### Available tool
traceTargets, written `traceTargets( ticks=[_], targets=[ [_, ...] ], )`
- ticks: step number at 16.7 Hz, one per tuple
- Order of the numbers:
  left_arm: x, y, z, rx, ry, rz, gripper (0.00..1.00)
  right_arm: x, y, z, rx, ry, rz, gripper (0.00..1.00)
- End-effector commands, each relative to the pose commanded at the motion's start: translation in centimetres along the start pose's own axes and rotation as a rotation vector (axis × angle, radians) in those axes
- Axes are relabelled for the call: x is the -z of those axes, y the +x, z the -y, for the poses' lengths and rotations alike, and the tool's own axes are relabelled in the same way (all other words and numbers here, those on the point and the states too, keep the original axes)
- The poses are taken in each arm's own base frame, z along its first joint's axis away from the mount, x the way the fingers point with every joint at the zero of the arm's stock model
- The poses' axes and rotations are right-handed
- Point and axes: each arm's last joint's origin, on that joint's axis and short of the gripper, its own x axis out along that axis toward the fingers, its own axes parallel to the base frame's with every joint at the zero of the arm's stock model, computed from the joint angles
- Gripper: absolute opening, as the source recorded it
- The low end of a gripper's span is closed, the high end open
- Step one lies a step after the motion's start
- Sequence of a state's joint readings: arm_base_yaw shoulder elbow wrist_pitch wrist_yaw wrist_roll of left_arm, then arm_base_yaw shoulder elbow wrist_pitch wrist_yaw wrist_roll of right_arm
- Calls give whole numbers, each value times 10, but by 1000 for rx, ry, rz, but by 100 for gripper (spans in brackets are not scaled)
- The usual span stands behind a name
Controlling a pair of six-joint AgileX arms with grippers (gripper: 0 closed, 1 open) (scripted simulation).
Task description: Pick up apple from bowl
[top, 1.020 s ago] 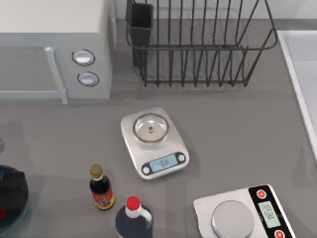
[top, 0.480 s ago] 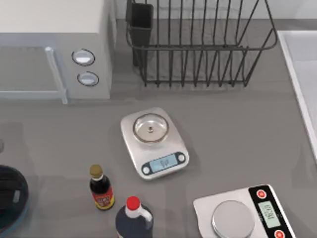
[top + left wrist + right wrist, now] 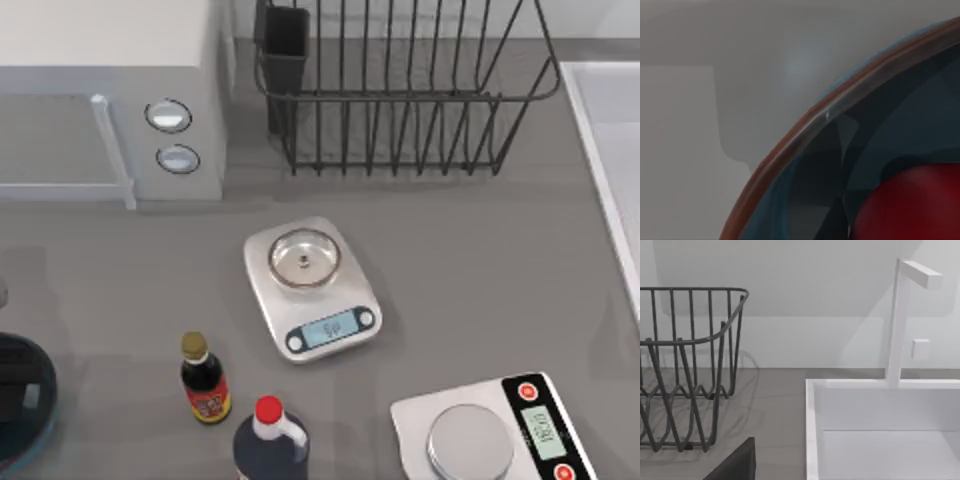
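The blue glass bowl [image 3: 48,425] lies at the table's near left corner, cut by the top view's left edge. Dark parts of my left arm [image 3: 12,388] hang over its inside and cover what lies in it there. From the left wrist view, very close, the bowl's thin rim [image 3: 805,131] curves across, and the glossy red apple [image 3: 912,205] rests inside the bowl beyond it. My right arm is parked off the table's right side, its wrist camera facing the rack and the sink.
A small soy bottle [image 3: 204,380] and a dark red-capped bottle [image 3: 268,440] stand right of the bowl. Two steel scales [image 3: 310,288] [image 3: 495,430], a microwave [image 3: 110,100], a wire dish rack [image 3: 400,90] [image 3: 685,370] and a white sink [image 3: 885,430] occupy the remaining space.
The dark mass of my left arm over the bowl has slid toward the top view's left edge and lower. A red patch seen at the bowl a second ago is now covered.
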State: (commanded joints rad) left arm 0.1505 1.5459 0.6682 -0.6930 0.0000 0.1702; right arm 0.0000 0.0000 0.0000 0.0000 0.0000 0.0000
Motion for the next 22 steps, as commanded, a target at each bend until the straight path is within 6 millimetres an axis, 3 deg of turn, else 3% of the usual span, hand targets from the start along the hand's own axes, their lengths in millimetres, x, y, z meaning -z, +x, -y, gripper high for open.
traceTargets(
  ticks=[8,9,13,17,19,22],
  targets=[
    [0,0,0,0,0,0,0,0,0,0,0,0,0,100],
    [-1,-11,0,-11,0,24,0,0,0,0,0,0,0,100],
    [-10,-25,-1,-10,0,15,0,0,0,0,0,0,0,100],
    [-33,-77,-6,-8,0,3,0,0,0,0,0,0,0,100],
    [-39,-119,-7,-6,0,-8,0,0,0,0,0,0,0,100],
    [-34,-184,-6,-5,1,-15,0,0,0,0,0,0,0,100]
  ],
)
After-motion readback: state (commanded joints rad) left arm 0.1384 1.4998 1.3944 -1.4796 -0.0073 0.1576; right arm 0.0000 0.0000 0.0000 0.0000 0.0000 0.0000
